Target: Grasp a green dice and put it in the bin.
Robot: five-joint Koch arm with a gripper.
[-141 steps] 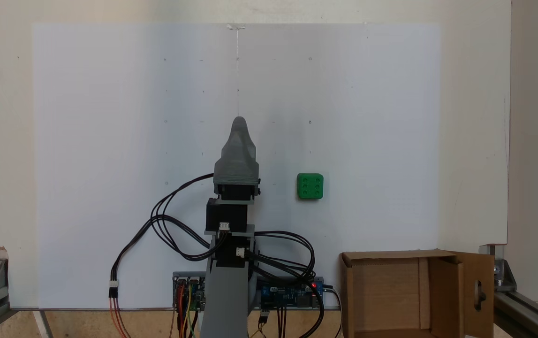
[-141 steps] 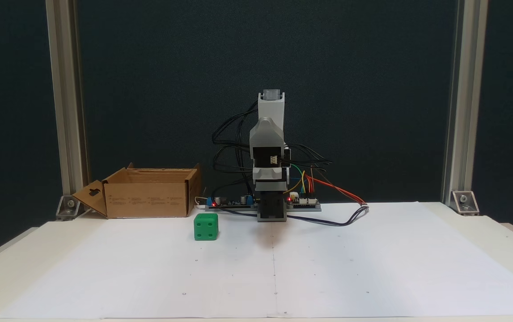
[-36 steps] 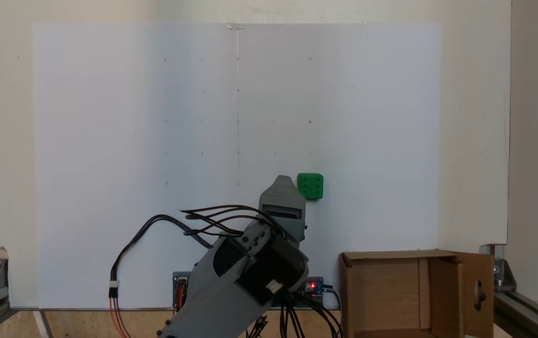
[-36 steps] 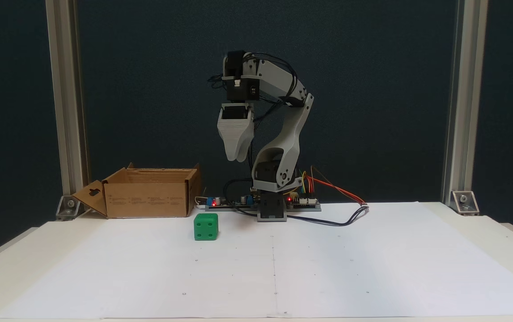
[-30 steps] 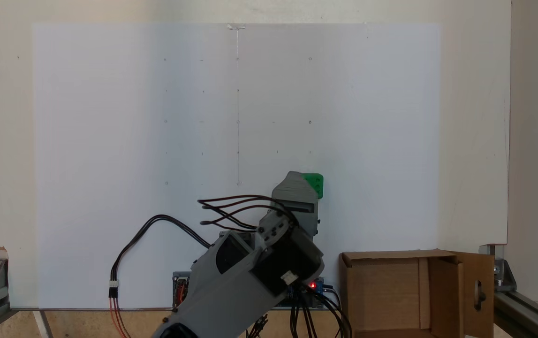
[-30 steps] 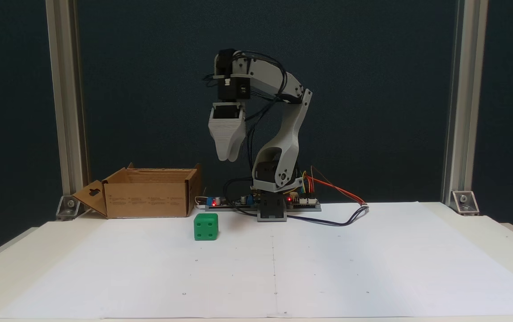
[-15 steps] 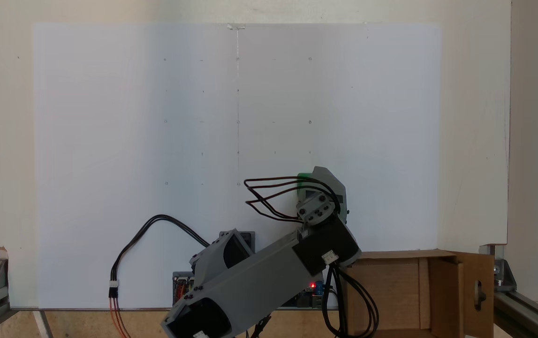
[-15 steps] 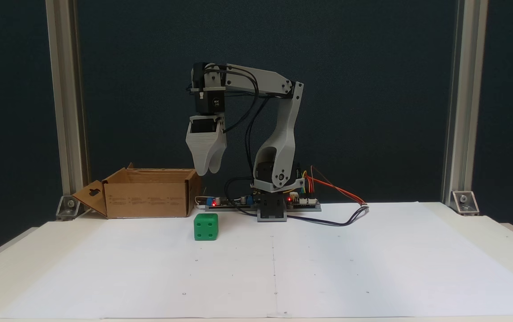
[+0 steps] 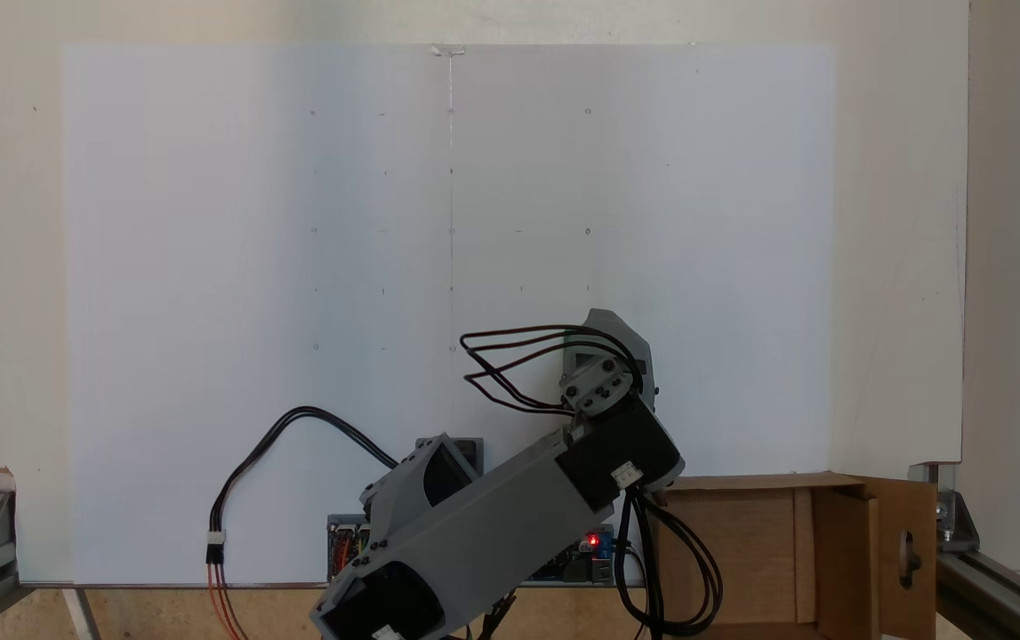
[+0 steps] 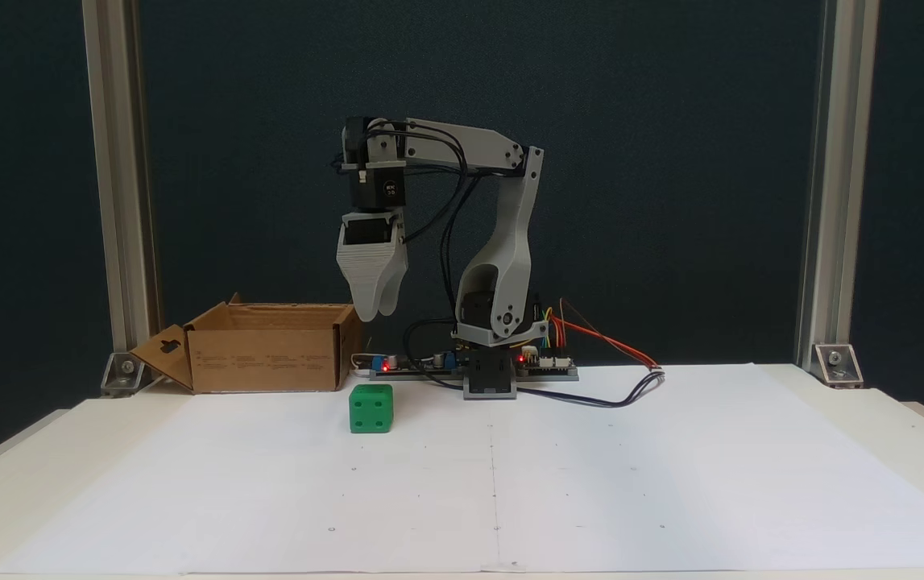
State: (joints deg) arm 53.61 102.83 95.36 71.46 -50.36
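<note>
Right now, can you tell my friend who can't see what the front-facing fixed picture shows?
A grey robot arm holds its claw high above a green dice that sits on white paper. An open cardboard box stands behind the dice, further left.

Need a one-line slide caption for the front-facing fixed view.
Koch arm's gripper hangs above the green dice on white paper, cardboard bin to its left.

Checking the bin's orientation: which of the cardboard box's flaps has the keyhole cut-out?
The flap folded outward at the box's left end in this view; its other flaps are plain.
</note>
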